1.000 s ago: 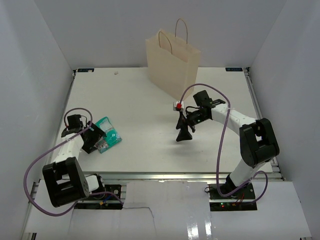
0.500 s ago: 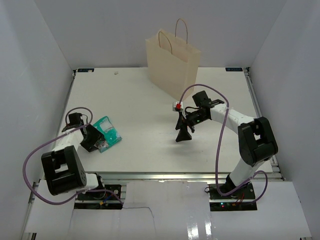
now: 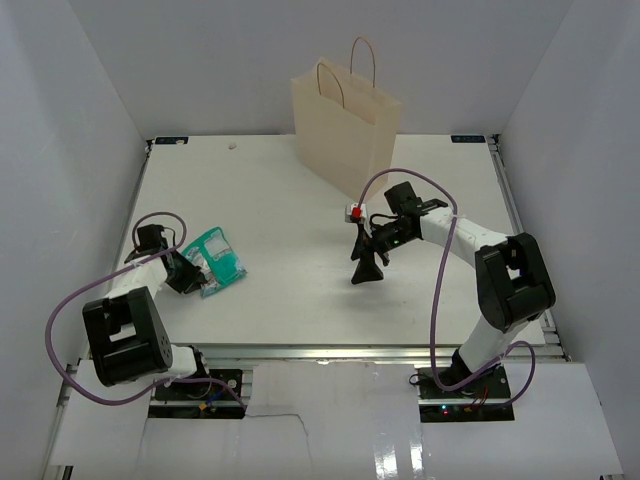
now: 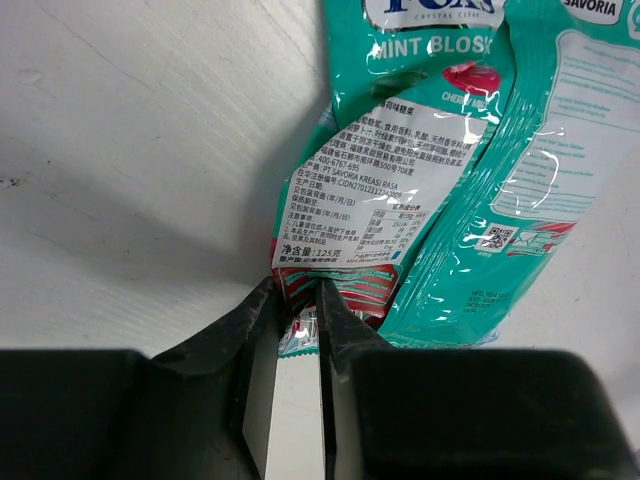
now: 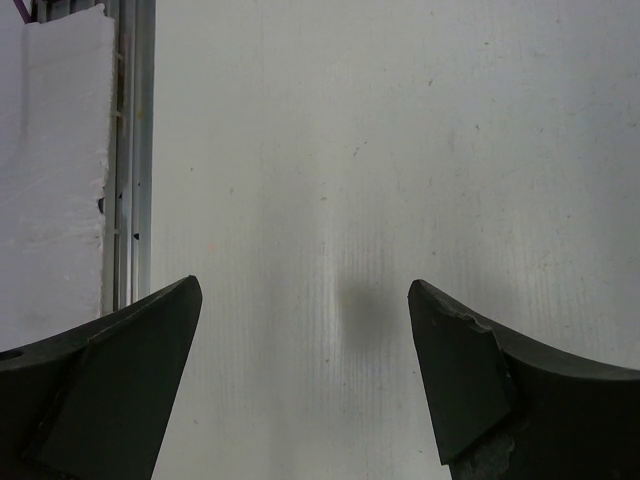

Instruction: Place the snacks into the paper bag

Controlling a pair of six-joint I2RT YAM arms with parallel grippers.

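A teal-and-white snack pack (image 3: pixel 218 260) lies flat at the table's left side, and its printed back fills the left wrist view (image 4: pixel 430 180). My left gripper (image 3: pixel 190 268) sits at the pack's near-left end, its jaws pinched on the pack's crimped red-and-teal edge (image 4: pixel 297 295). The paper bag (image 3: pixel 345 125) stands upright at the back centre, cream with two looped handles. My right gripper (image 3: pixel 367 262) hangs open over bare table right of centre, fingers slanting down with nothing between them (image 5: pixel 305 300). No other snacks are in view.
White walls close in the table on the left, back and right. A small speck (image 3: pixel 233 145) lies near the back edge. A white foam block (image 5: pixel 60 170) and a metal rail (image 5: pixel 130 150) show at the left of the right wrist view.
The left gripper has closed from wide open onto the teal pack's edge, and the pack has shifted slightly up and right. The right arm has barely moved.
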